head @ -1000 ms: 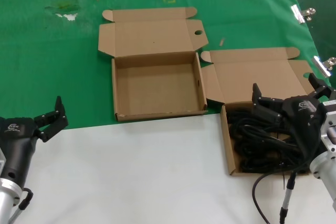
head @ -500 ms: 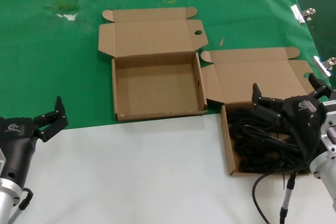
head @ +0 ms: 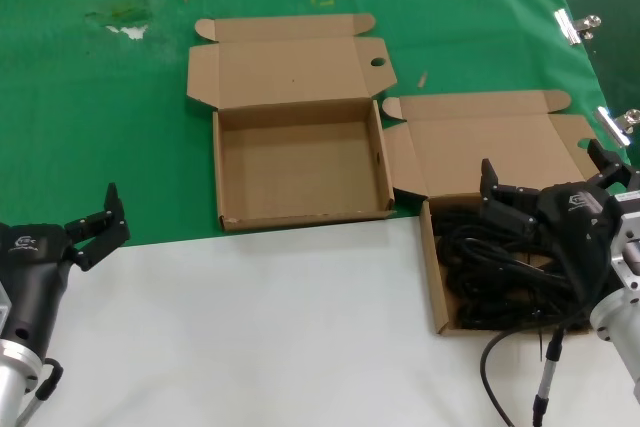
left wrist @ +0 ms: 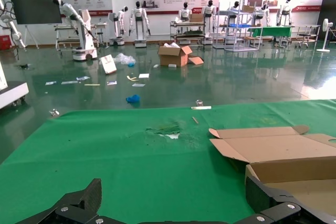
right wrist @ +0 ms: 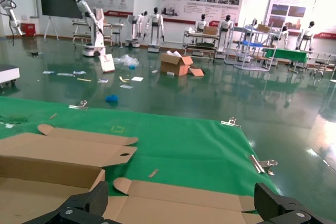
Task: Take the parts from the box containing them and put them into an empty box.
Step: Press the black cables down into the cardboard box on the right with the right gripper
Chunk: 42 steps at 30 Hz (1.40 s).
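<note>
The parts [head: 495, 272], a tangle of thin black cables, fill the box containing them [head: 431, 277] at the right, its lid [head: 490, 142] folded back. My right gripper [head: 545, 172] hovers open just above those cables, at the back of that box; in the right wrist view the right gripper [right wrist: 181, 195] frames only the lid [right wrist: 184, 203]. An empty box [head: 300, 162] sits at the centre with its lid [head: 290, 67] open. My left gripper [head: 95, 219] waits open at the near left, holding nothing; the left gripper [left wrist: 173, 192] faces green cloth beside the empty box [left wrist: 286, 156].
Green cloth [head: 90, 127] covers the far half of the table and white surface [head: 270, 327] the near half. Metal clips [head: 577, 25] lie along the cloth's right edge. A loose black lead [head: 492, 372] hangs from the right arm.
</note>
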Available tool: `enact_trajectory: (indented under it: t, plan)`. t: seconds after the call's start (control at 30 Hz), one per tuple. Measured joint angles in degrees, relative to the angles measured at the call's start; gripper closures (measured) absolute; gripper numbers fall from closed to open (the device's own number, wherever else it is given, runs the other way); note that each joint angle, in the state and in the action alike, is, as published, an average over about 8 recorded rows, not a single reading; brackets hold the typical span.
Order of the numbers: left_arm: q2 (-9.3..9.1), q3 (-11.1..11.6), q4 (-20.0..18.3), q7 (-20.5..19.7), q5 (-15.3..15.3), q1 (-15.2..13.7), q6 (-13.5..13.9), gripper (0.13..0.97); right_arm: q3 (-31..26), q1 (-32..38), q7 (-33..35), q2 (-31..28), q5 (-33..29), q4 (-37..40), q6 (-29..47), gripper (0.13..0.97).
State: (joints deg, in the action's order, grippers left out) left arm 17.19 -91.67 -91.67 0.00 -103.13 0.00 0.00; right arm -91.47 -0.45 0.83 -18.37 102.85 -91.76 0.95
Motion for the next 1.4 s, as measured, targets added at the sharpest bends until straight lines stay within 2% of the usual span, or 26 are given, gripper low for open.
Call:
enact_trajectory:
  t: [1.4]
  plan:
    - [0.00,0.0,0.0,0.0,0.0,0.0,0.0,0.132,0.0,0.0,0.0,0.0,0.0,0.0,0.0,0.129]
